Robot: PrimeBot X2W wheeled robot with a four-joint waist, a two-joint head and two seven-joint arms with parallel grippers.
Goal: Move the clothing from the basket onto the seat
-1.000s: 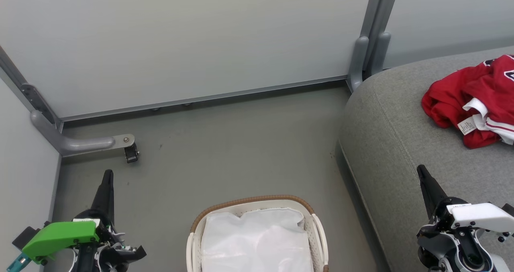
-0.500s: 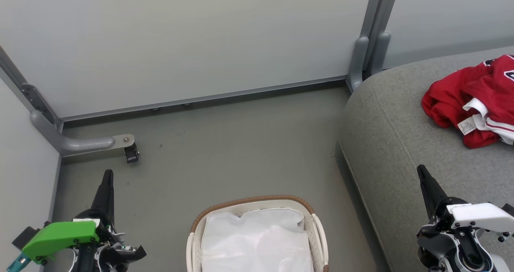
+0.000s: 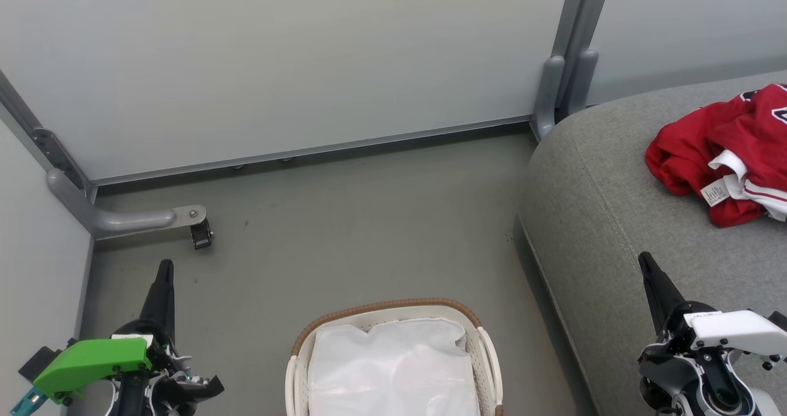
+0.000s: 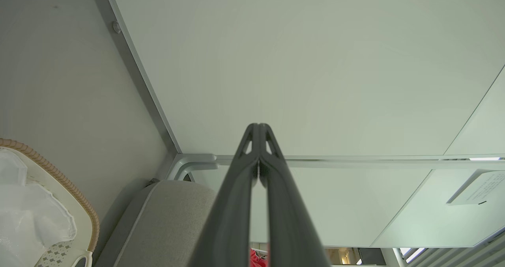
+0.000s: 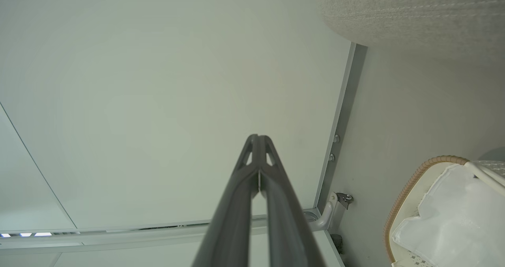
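The red clothing (image 3: 728, 149) with white trim and a small label lies crumpled on the grey seat (image 3: 615, 219) at the right. A sliver of red clothing (image 4: 257, 258) peeks between the fingers in the left wrist view. The basket (image 3: 393, 308) stands on the floor at bottom centre, and just its white liner (image 3: 393, 367) shows inside; its rim (image 5: 410, 188) also appears in the right wrist view. My left gripper (image 3: 164, 268) is shut and empty, left of the basket. My right gripper (image 3: 645, 262) is shut and empty over the seat's left side.
Pale partition panels (image 3: 276, 66) close off the back and left. A grey foot with a black caster (image 3: 200, 235) juts onto the floor at the left. A grey post (image 3: 562, 66) stands by the seat's corner. Bare floor (image 3: 369, 219) lies between basket and wall.
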